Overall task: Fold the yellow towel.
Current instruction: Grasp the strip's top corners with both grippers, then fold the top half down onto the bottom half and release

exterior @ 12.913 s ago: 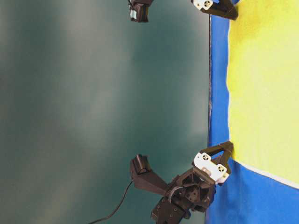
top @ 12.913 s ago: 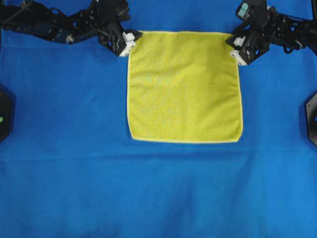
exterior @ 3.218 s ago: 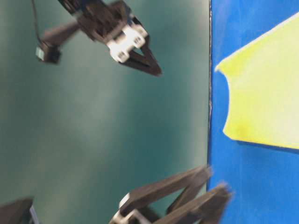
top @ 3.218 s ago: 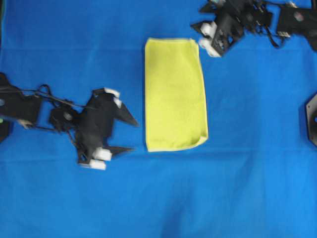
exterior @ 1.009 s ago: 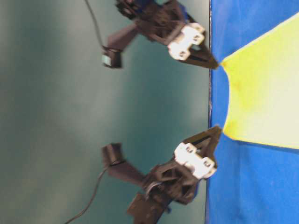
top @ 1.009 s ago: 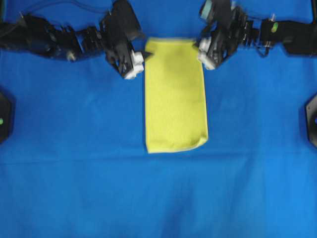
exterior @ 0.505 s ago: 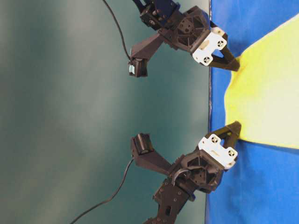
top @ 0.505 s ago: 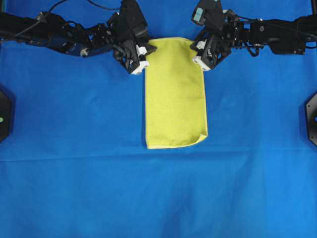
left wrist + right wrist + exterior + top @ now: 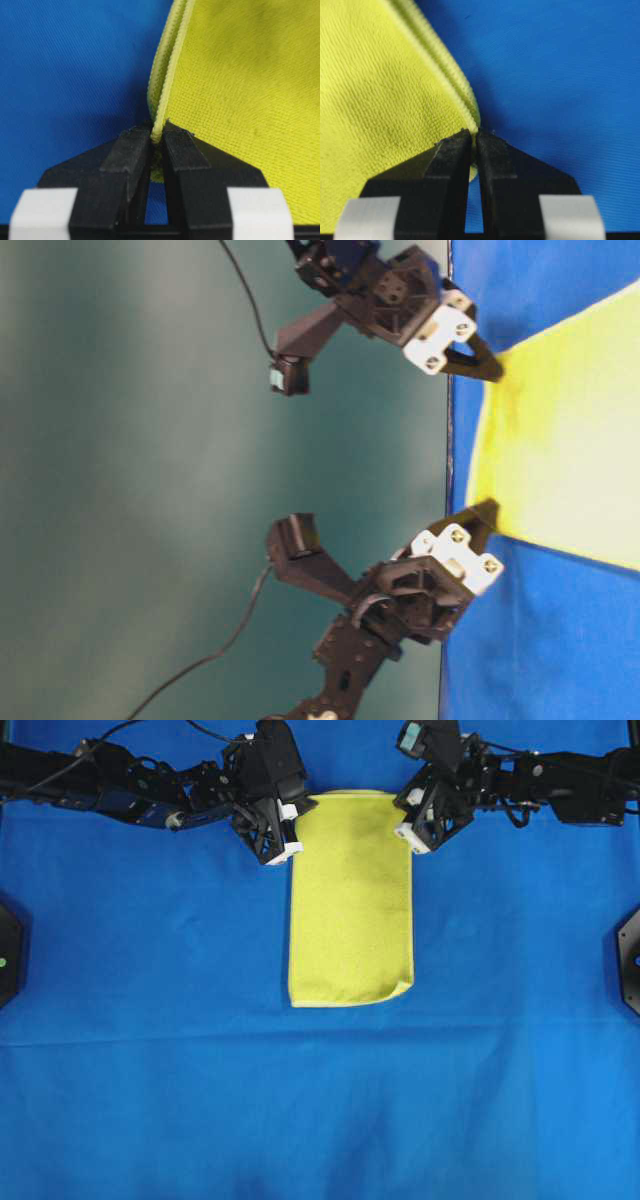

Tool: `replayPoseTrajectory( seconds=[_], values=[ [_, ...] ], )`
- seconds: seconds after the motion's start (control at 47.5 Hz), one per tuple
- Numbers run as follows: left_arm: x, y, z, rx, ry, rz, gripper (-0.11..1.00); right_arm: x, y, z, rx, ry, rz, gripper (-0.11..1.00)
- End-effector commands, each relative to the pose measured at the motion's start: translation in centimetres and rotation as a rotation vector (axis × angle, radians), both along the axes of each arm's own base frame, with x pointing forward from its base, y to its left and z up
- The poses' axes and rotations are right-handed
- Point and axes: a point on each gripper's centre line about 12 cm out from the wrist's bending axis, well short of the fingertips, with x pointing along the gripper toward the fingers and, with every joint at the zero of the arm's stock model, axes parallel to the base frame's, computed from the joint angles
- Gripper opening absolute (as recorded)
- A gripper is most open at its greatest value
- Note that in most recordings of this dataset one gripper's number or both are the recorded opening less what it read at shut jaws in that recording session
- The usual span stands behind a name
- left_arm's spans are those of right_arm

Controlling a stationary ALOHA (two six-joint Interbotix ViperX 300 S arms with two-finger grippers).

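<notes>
A blue cloth [image 9: 150, 1070] covers the whole bench, and near its middle, toward the far side, lies the yellow towel [image 9: 350, 910], already doubled once into a long strip running from near to far.

The near short end of the yellow towel lies loose and rounded, with no tool on it. That fits the task: the free end is probably the landing place, and the far end is the one to be carried over to it for a second fold.

At the far end each far corner is held. The left tool [image 9: 157, 137] is pressed together on the towel's far left corner, its black tips pinching the paler stitched hem, both layers caught between them. The right tool [image 9: 474, 137] is likewise clamped on the far right corner, hem nipped between its tips. Holding both corners at once should keep the far edge straight and both layers together when lifted.

A second ago the two tools were already closed on those corners; now they have pulled the towel a little toward the far side, and the far edge has bunched up slightly off the blue cloth.
</notes>
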Motion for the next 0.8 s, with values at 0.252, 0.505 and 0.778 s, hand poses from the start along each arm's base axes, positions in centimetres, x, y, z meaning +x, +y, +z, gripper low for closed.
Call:
replayPoseTrajectory(
  seconds=[0.252, 0.505, 0.778],
  values=[
    [0.0, 2.2, 3.5, 0.054, -0.048, 0.029, 0.04, -0.8, -1.9, 3.0, -0.05, -0.053, -0.05, 0.05],
    [-0.1, 0.2, 4.9, 0.042, -0.027, -0.012, 0.04, -0.7, 0.4, 4.8, -0.049, -0.047, -0.036, 0.05],
    [-1.1, -6.4, 7.3, 0.026, -0.009, -0.146, 0.04, -0.7, 7.1, 7.6, -0.042, 0.001, 0.04, 0.05]
  ],
)
